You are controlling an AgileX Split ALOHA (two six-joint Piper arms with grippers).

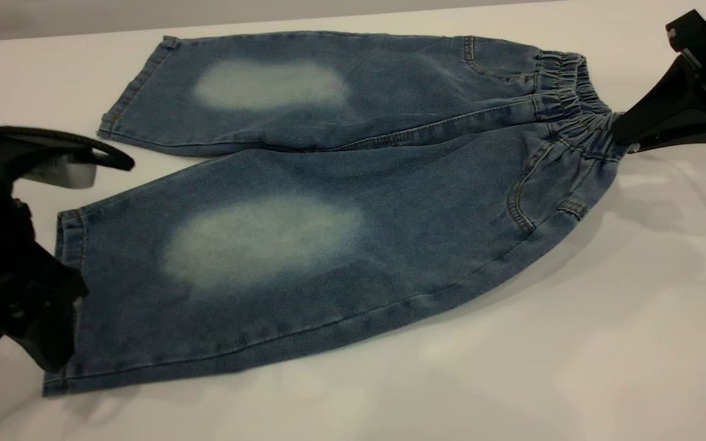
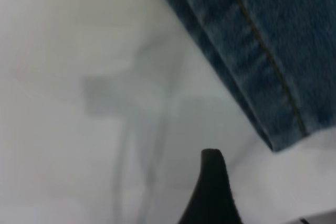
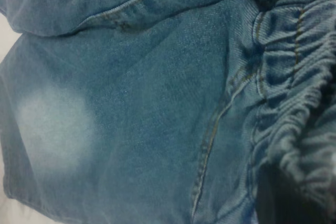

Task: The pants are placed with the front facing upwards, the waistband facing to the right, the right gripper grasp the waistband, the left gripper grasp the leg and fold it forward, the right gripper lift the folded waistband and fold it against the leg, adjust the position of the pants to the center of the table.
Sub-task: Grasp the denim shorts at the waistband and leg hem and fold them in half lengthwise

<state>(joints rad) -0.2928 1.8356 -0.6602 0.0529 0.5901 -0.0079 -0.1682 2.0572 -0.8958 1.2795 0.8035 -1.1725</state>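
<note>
The pants (image 1: 304,208) are spread front up on the table (image 1: 573,343), with both legs pointing away from the right gripper (image 1: 619,131) and a pale faded oval shown on each leg. The waistband (image 1: 573,98) lies at the end nearest that gripper. The right gripper is clenched on the waistband: its black tapering fingers are closed on a gathered fold of the ruched elastic, and the denim is drawn up into a small peak at the fingertips. Directly below this pinch a curved front pocket seam (image 1: 521,196) with tan stitching is seen. In the right wrist view the gathered band (image 3: 294,103) fills the area close to the camera, and the flat leg denim with one faded patch (image 3: 52,129) stretches beyond it.

The left gripper (image 1: 34,331) is held at the opposite end of the pants, just beside the hem of the nearer leg (image 1: 68,245), with its dark body overlapping the hem's edge in the exterior view. In the left wrist view a single black fingertip (image 2: 212,182) is shown over bare table, apart from the stitched hem corner (image 2: 278,129) just ahead of it. No cloth is seen held there; its fingers are parted.
</note>
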